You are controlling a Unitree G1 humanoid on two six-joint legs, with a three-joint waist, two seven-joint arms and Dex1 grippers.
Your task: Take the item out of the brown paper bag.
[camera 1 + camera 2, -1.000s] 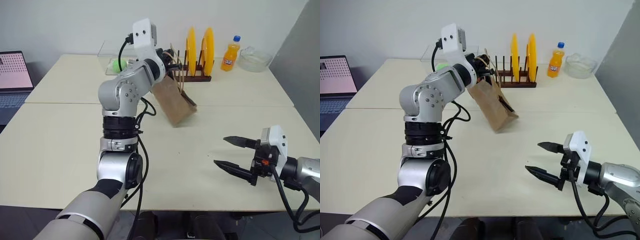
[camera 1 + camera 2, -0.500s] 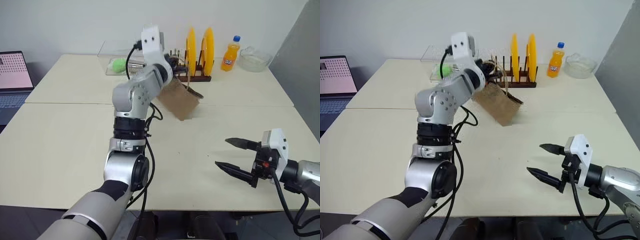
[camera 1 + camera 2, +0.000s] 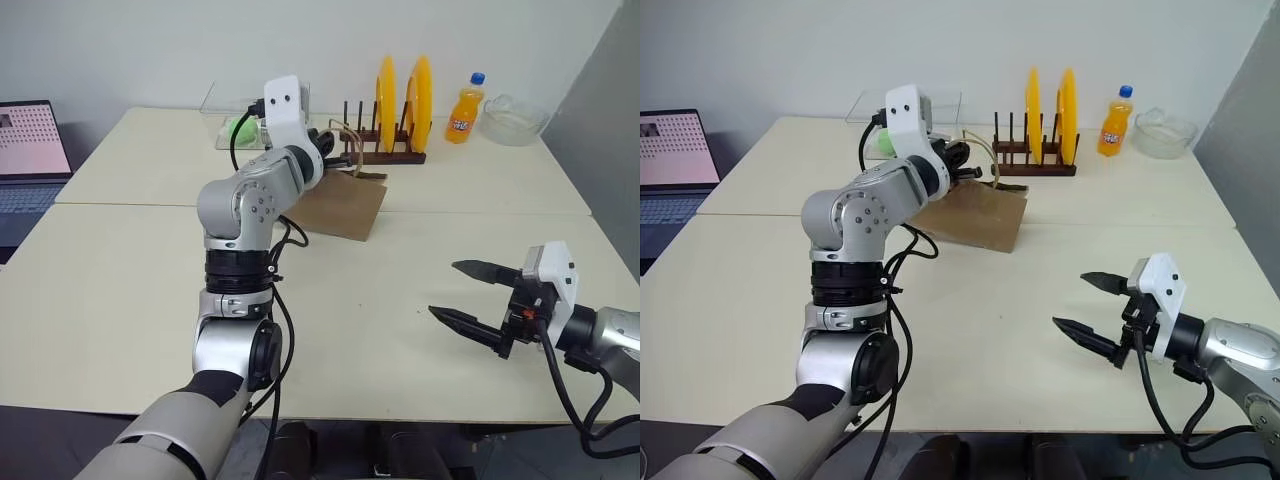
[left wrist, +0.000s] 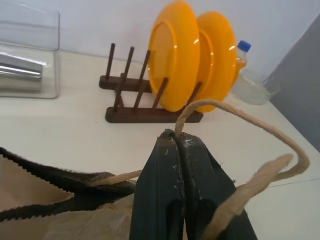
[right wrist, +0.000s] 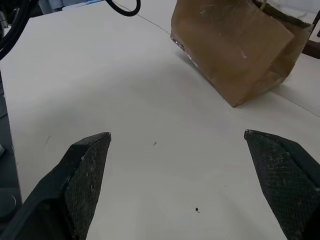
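Right gripper sits lower right in the head view, jaws spread wide, nothing in them, basically parked there same as a second ago. Bare table between it and the action.

Further back, around upper middle, the left gripper is clamped shut on one of the twisted paper handles of the brown paper bag. What changed: a second ago the bag hung tilted up in the air, now it's come down and its bottom end looks to be resting on the table, mouth end up at the gripper. So it's been lowered, not emptied.

Can't see the item anywhere, so my guess is it's still inside the bag.

Behind all that: the plate rack with two yellow plates, and the orange soda bottle upper right.
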